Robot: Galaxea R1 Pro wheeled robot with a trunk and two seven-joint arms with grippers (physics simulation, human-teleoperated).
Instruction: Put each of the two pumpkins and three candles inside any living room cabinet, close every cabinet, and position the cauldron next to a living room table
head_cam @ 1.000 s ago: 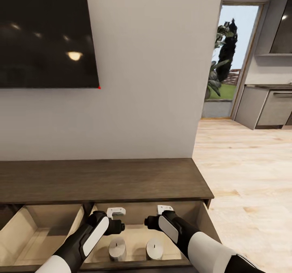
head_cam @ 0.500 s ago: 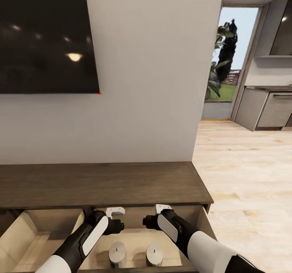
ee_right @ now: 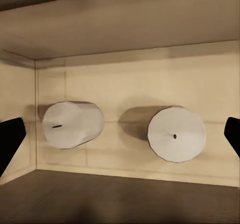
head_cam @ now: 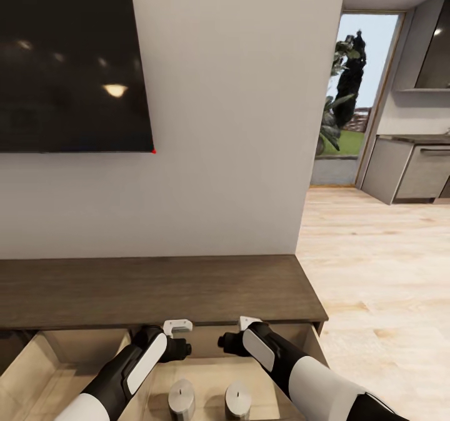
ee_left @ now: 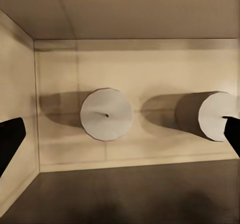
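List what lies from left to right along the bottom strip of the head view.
Left drawer interior → left gripper → left candle → right candle → right gripper → wood floor.

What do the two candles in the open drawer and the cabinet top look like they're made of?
Candles: matte wax, it seems, with pale flat tops and tiny dark wicks. Cabinet: dark-brown wood or veneer, with visible streaky grain and a low sheen. It is a render, so neither is certain.
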